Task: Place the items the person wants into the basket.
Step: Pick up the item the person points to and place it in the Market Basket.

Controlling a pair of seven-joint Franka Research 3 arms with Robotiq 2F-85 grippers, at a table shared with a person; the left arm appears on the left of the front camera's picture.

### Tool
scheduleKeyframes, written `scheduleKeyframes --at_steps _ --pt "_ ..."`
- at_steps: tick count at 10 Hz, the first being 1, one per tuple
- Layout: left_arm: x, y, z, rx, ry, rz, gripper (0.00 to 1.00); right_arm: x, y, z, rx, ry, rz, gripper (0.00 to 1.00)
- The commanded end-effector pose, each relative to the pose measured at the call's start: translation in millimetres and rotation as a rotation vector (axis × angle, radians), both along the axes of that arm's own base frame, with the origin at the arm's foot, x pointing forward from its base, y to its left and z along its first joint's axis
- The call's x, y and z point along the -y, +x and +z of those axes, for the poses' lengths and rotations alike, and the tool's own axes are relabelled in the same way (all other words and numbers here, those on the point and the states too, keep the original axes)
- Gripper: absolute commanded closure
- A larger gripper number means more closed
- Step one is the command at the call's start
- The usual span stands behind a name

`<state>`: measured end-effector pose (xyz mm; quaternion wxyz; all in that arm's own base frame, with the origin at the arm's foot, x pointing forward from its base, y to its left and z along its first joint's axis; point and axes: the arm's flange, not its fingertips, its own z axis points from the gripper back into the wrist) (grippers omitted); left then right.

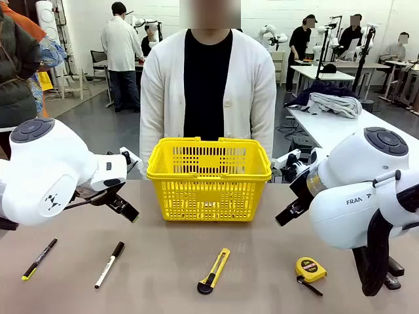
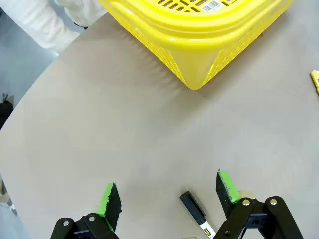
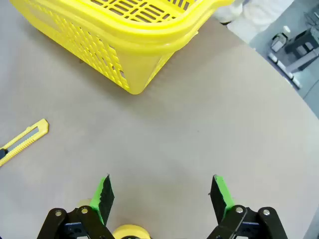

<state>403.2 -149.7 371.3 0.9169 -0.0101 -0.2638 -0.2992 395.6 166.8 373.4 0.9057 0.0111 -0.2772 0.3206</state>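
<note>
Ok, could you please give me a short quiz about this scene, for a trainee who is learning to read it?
1. True or false: the marker already lies inside the basket.
2. Choose one. The left gripper is: A) open and holding nothing; B) shut and empty; C) shut on something.
3. Fill in: on the table, between the marker and the tape measure, lies the ____.

Key: 1 false, the marker lies on the table; 2 A; 3 utility knife.
</note>
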Motion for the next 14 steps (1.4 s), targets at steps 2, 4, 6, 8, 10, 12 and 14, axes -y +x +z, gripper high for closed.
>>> scheduleKeyframes --at_steps 2,4,6,8,10,12,14 --pt "0.1 0.0 0.0 0.000 0.000 0.000 0.00 0.0 0.0 0.0 0.000 0.000 0.000 0.00" --pt "0.1 0.0 0.0 0.000 0.000 0.000 0.00 0.0 0.0 0.0 0.000 0.000 0.000 0.00" --pt "0.1 0.0 0.0 0.000 0.000 0.000 0.00 0.0 0.0 0.0 0.000 0.000 0.000 0.00" --pt "0.1 0.0 0.0 0.000 0.000 0.000 0.00 0.0 0.0 0.0 0.000 0.000 0.000 0.00" --pt "0.1 0.0 0.0 0.000 0.000 0.000 0.00 0.0 0.0 0.0 0.000 0.000 0.000 0.00" --pt "0.1 0.0 0.0 0.000 0.000 0.000 0.00 0.0 0.0 0.0 0.000 0.000 0.000 0.00" --pt "0.1 0.0 0.0 0.000 0.000 0.000 0.00 0.0 0.0 0.0 0.000 0.000 0.000 0.00"
